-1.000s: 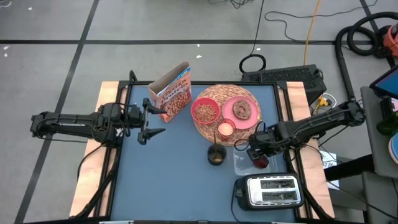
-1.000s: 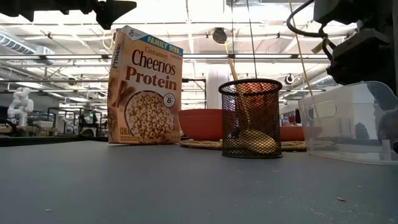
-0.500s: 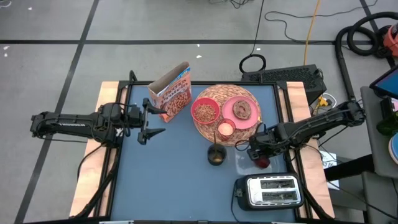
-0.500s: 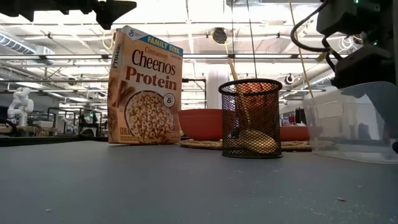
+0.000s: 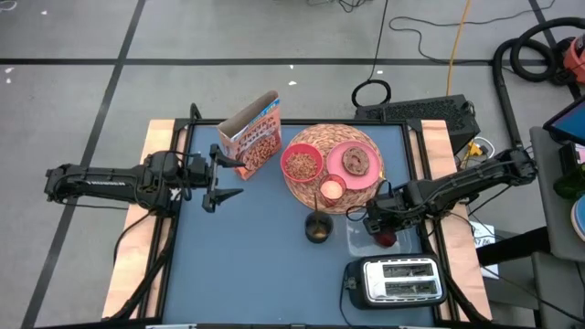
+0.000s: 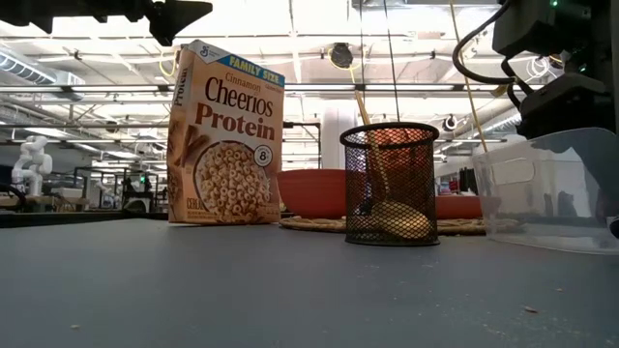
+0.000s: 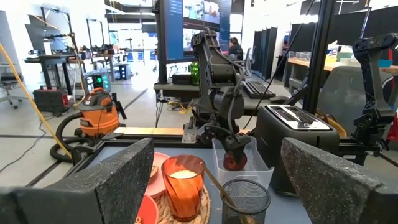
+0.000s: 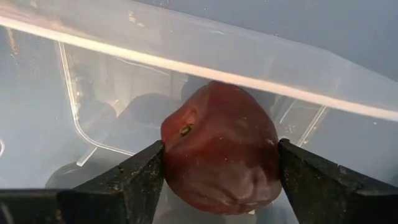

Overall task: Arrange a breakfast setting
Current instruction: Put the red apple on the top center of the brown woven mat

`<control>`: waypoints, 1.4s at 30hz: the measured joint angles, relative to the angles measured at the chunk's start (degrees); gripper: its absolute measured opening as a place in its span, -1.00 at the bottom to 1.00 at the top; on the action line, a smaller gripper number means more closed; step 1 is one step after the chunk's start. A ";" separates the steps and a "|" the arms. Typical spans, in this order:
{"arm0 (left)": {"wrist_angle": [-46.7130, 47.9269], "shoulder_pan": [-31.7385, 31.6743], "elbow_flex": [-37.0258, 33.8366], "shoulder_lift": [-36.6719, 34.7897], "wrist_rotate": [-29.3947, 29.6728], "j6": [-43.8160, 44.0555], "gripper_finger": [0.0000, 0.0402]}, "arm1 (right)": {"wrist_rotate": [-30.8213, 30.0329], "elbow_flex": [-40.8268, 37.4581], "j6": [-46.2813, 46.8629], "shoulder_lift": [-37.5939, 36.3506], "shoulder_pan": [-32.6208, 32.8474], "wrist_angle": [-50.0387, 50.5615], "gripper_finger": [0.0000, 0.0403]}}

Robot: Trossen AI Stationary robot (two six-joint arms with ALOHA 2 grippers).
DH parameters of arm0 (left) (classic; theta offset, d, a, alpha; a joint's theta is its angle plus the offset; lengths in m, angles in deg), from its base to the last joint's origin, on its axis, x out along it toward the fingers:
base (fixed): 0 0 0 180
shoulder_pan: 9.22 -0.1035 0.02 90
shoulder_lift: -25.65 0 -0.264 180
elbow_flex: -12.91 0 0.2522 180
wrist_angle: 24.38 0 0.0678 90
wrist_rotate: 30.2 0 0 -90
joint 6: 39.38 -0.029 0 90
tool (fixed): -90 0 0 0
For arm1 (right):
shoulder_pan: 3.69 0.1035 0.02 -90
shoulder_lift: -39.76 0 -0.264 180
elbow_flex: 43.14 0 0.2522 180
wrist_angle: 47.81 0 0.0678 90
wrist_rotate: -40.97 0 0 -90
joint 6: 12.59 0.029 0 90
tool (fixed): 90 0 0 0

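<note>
Right pincer is clenched on the dark red fruit inside the clear plastic tub at four o'clock. The wicker mat lies toward one o'clock. Left pincer waits released, at nine o'clock.

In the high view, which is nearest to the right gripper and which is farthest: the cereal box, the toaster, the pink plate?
From the right gripper, shut on the dark red fruit in the clear tub:
1. Toaster, at the table's near edge.
2. Pink plate, on the wicker mat.
3. Cereal box, by the left gripper.
</note>
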 joint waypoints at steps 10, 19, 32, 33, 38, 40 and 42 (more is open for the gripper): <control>-0.02 -0.02 0.00 -0.02 -0.01 0.00 0.78 | 0.38 0.00 0.01 0.00 0.00 -2.46 0.35; -0.01 -0.01 0.00 -0.02 0.00 0.00 0.78 | 5.14 0.00 0.01 -1.05 -0.04 -4.24 0.36; -0.02 -0.01 0.00 -0.01 0.01 0.00 0.78 | 4.27 0.00 3.52 -10.77 -0.26 -4.24 0.36; -0.02 -0.01 0.00 -0.01 0.01 0.00 0.78 | 4.24 0.00 4.00 -11.66 -0.26 -4.24 0.36; -0.04 -0.02 0.00 0.00 0.01 0.00 0.78 | 4.21 0.00 6.22 -15.86 -0.26 -4.24 0.36; -0.04 -0.02 0.00 0.00 0.01 0.00 0.78 | 4.13 0.00 6.24 -17.29 -0.26 -4.24 0.36; -0.04 -0.01 0.00 -0.01 0.00 0.00 0.78 | 4.09 0.00 6.24 -18.50 -0.28 -4.24 0.36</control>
